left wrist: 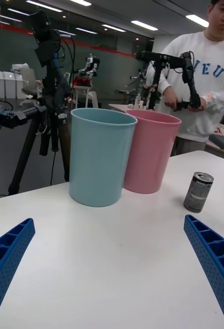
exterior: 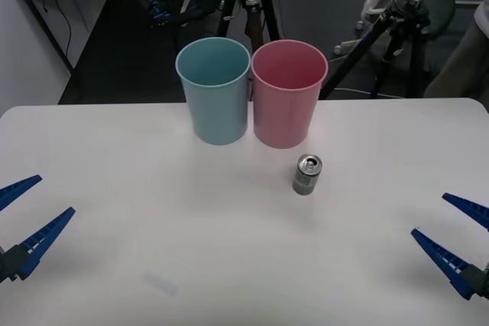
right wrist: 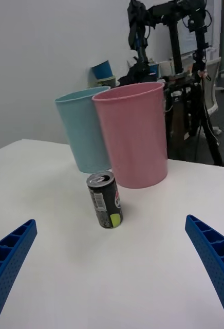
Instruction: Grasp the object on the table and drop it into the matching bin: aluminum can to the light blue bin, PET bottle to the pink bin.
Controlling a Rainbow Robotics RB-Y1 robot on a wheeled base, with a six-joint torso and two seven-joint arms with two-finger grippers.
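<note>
Right gripper (exterior: 451,243) sits high over the near right corner of the table (exterior: 114,158), its two blue ribbed fingers (right wrist: 215,259) spread wide with nothing between them. Ahead of it and toward the robot's left, well apart from the fingertips, the aluminum can (exterior: 307,175) stands upright on the tabletop, shiny top and pull-tab facing up; in the right wrist view the can (right wrist: 105,199) shows a dark printed body with a barcode and a yellow-green patch, and it lies roughly along the line between the two fingers, slightly off toward one side. Just beyond the can, near but not touching it, stands the pink bin (exterior: 289,93), upright, mouth open. The light blue bin (exterior: 215,89) stands directly beside the pink one on its left, the two walls touching or nearly so; I cannot tell which. Both bins sit toward the far edge of the table, near its middle. Left gripper (exterior: 27,217) hovers over the near left corner, fingers (left wrist: 6,259) likewise parted and empty, well apart from the can (left wrist: 198,192), which lies ahead and far off to its right, past the bins (left wrist: 100,154). Behind the table: dark tripod legs (exterior: 386,40) and floor, with other equipment in the room beyond.
</note>
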